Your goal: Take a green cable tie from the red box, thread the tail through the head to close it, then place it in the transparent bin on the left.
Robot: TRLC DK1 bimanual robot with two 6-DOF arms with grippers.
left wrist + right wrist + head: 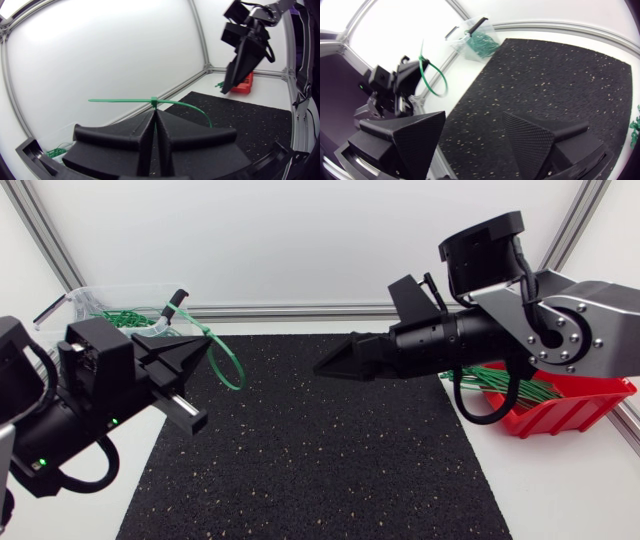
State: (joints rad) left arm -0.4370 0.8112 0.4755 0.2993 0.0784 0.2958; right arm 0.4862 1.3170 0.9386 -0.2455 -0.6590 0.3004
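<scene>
Left hand (155, 116): fingers pressed flat together, pinching the green cable tie (154, 102) just below its head. The tie is closed into a loop; its tail juts straight out past the head, and the loop curves away ahead of the fingers. The tie is held in the air over the left edge of the black mat (320, 470), near the transparent bin (75, 300) but outside it. The bin holds a heap of green ties (125, 318). Right hand (475, 135): fingers spread wide, nothing between them, hanging above the mat's far right part and pointing toward the left hand, well apart from it. The red box (570, 408) sits on the table (560, 490) under the right arm, with loose green ties (505, 385) inside.
</scene>
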